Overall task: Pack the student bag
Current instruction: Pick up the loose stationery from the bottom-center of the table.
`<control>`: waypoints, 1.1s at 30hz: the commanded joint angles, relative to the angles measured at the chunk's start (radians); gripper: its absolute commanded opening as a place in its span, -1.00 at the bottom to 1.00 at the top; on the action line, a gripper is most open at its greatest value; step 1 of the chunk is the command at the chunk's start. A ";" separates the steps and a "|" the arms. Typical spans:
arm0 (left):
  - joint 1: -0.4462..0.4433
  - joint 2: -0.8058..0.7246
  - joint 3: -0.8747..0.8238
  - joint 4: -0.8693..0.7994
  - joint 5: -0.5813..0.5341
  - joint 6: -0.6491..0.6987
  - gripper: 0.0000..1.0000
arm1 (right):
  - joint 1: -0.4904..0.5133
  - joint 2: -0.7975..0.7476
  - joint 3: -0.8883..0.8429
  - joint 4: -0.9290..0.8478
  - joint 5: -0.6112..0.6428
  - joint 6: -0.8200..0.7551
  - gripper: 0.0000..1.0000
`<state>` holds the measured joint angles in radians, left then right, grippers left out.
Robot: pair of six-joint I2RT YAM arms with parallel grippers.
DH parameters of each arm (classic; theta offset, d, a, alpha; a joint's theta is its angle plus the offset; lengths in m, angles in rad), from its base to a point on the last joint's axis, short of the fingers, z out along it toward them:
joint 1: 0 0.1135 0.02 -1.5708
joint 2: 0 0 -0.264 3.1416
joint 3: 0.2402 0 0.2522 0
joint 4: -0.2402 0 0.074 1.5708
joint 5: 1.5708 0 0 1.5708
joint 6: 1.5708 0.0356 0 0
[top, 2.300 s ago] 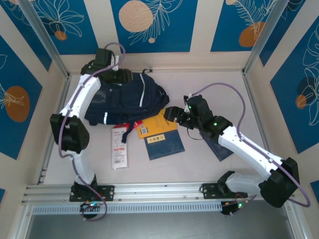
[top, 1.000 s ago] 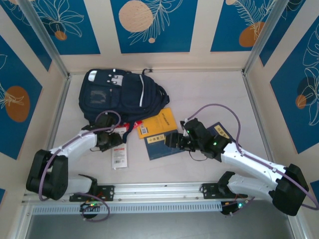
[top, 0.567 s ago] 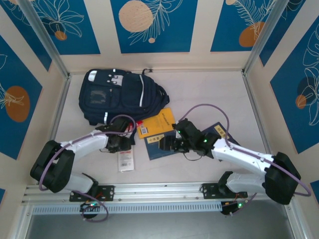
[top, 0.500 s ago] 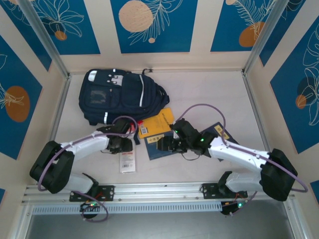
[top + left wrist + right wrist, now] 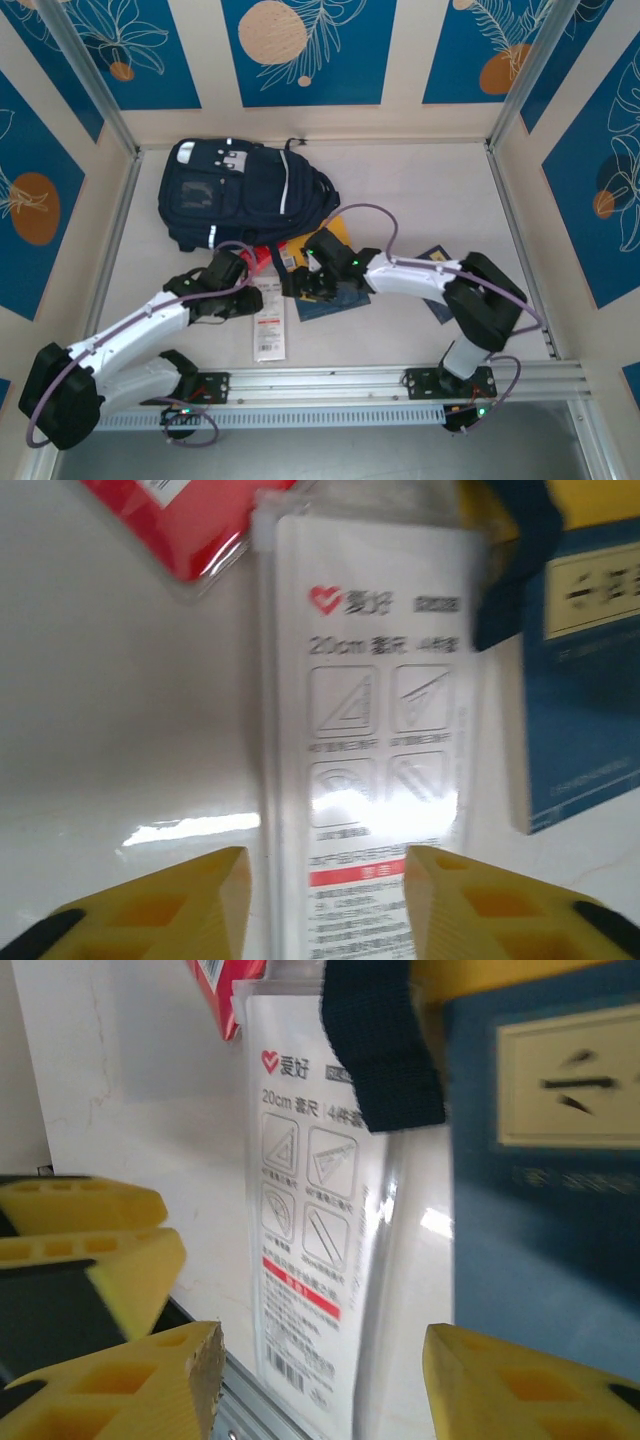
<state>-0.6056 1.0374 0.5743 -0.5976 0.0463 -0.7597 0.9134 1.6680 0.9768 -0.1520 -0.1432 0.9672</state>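
Student bag (image 5: 245, 195) is lying flat at the table's 11 o'clock, and I cannot tell whether its zip is standing open. I am crowding one thing with both ends. My left gripper (image 5: 320, 905) is hanging with jaws spread astride the white ruler packet (image 5: 365, 750), pinching nothing. My right gripper (image 5: 320, 1385) is hanging over the same packet, jaws spread wider and empty.

I am risking a knock between them, since my left fingers (image 5: 90, 1245) are sitting just at 9 o'clock of my right ones. I judge the slick, flat packet is likely to skid rather than lift, and a dark strap (image 5: 380, 1045) lying across its 12 o'clock end may drag.

My left arm is stretching low from 7 o'clock. My right arm is lying doubled back from its elbow at 4 o'clock toward 9 o'clock, over the navy booklet (image 5: 335, 303).
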 commanded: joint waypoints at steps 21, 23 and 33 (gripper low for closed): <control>0.036 0.177 -0.134 0.205 0.049 -0.041 -0.62 | 0.077 0.253 0.171 -0.012 -0.089 0.034 -0.04; 0.036 0.176 -0.133 0.201 0.049 -0.041 -0.61 | 0.077 0.234 0.163 -0.002 -0.085 0.039 -0.13; 0.037 0.146 -0.109 0.151 0.065 -0.031 -0.61 | 0.058 0.215 0.119 0.073 -0.129 0.057 -0.96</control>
<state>-0.5713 1.1633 0.4706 -0.4950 0.0597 -0.7876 0.9741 1.9068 1.1103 -0.0818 -0.2443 1.0248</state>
